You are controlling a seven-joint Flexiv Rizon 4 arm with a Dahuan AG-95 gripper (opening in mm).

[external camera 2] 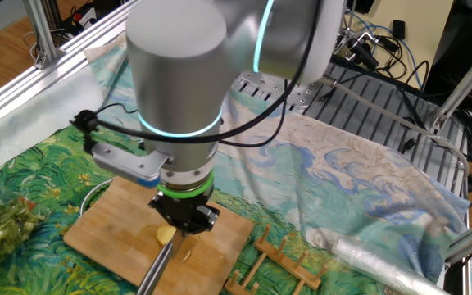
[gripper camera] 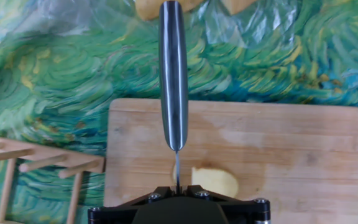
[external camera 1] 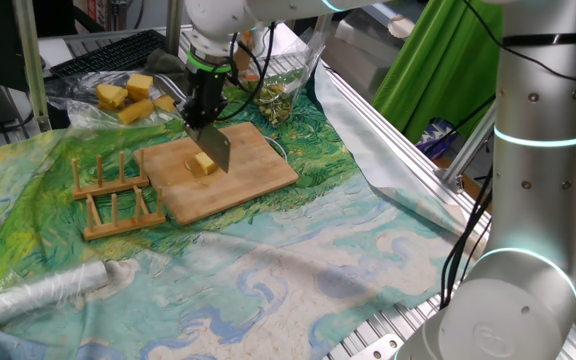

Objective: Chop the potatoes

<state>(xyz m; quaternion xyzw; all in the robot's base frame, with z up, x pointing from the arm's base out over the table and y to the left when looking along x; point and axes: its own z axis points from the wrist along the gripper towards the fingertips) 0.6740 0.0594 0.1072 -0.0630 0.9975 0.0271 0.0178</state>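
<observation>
My fingers (external camera 1: 206, 112) are pinched on a knife (external camera 1: 214, 146), its flat steel blade hanging down in front of me and its edge standing over the wooden board (external camera 1: 258, 172). In the hand view the knife's handle runs straight away from me, left of the board's middle, and the potato (gripper camera: 215, 182) lies just to one side of it, a small pale-yellow rounded piece resting on the wood near the middle of the board. From one fixed view the same piece (external camera 1: 203, 164) sits just beside the blade's lower corner; whether steel touches it I cannot tell.

I judge this piece to be light, firm and wet from peeling, so it will likely skid or rock under a slanted push, more so if its rounded side is down. It is stiff enough to split cleanly, not squash, but a thin slice may cling to the steel. I would not take hold of the potato itself; my hold belongs on the knife handle, kept firm so the blade does not twist, and the edge should meet the piece squarely from above.

Larger deep-yellow chunks (external camera 1: 127, 97) lie well apart on clear plastic beyond the board, and a wooden rack (external camera 1: 113, 196) stands beside it on the desk (external camera 1: 298, 270).
</observation>
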